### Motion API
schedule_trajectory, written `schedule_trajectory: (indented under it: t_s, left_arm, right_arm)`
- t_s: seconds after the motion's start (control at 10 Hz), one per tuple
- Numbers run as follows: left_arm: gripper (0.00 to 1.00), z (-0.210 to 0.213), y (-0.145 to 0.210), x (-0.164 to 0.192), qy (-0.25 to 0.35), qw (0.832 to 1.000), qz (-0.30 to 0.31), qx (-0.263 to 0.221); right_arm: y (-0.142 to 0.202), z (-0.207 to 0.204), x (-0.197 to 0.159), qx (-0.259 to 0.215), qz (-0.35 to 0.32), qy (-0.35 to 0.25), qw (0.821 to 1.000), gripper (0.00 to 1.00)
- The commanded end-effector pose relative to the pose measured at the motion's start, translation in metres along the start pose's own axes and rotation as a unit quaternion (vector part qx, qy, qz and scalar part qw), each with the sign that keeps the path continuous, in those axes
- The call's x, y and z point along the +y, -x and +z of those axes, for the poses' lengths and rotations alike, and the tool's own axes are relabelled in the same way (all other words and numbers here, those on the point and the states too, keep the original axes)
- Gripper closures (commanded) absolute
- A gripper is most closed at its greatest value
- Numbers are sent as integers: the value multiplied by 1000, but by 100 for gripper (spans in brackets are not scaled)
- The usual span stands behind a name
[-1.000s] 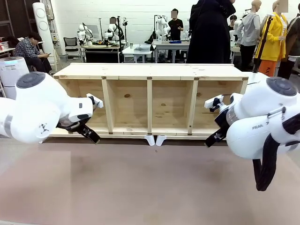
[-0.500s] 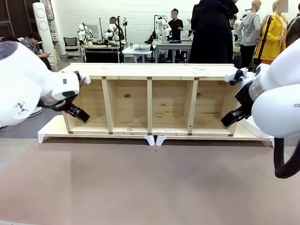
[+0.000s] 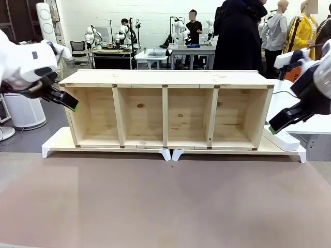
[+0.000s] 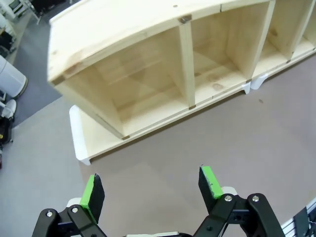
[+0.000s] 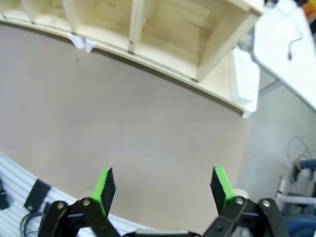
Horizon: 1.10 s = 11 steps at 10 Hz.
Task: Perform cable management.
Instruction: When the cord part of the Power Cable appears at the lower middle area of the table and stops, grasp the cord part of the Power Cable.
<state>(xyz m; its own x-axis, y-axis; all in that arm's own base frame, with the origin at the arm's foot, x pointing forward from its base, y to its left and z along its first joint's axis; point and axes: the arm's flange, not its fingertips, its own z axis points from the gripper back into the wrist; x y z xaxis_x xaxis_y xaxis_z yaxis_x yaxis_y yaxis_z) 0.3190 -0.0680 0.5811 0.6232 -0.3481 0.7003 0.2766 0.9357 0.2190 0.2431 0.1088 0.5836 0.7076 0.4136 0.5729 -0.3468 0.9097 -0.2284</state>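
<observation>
**Cable lies beyond the right end of the shelf; both hands are empty**

The landmark is the wooden shelf (image 3: 165,78), a long open unit with four compartments that stands at the far side of the brown desk (image 3: 165,206). All four compartments look empty.

The cable (image 5: 291,47) shows as a thin dark line on a white table (image 5: 281,29) beyond the right end of the shelf. Only a short curved piece of it is clear, and I cannot make out the plug. A white power strip (image 3: 283,139) lies just beside the right end of the shelf, low, on the white base under it.

I judge that the cable will be light, very soft and smooth. It will not keep its shape, and the free length will hang and drag when one point is lifted. A pinch across the cord must close almost fully, because the cord is so thin, and it may slide between the pads. The stiffer part near the plug would be the better place to hold, if it can be reached.

The left hand (image 4: 152,185) hovers in the air before the left end of the shelf. Its fingers stand wide apart and nothing is between them. The right hand (image 5: 162,183) hovers before the right end of the shelf, above the power strip. Its fingers are also wide apart, and it touches nothing.
</observation>
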Motion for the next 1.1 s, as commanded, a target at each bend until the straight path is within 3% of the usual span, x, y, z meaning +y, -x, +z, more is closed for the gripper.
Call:
schedule_trajectory:
  t_s: [0.0, 0.5, 0.6, 0.7, 1.0]
  left_arm:
    - [0, 8, 147, -21, -6, 1000, 28, 1]
    - [0, 8, 158, -27, 24, 998, 47, 25]
    - [0, 6, 156, -27, 26, 998, 44, 25]
    - [0, 46, 21, 7, 15, 999, 32, 36]
    - [0, 46, 21, 7, 15, 999, 32, 36]
  right_arm:
    - [88, -22, 14, -5, -19, 32, 999, 0]
    - [90, -24, 16, -2, -26, 30, 999, 0]
    - [18, 32, 6, -3, -15, 17, 1000, 0]
    - [18, 32, 6, -3, -15, 17, 1000, 0]
    - [18, 32, 6, -3, -15, 17, 1000, 0]
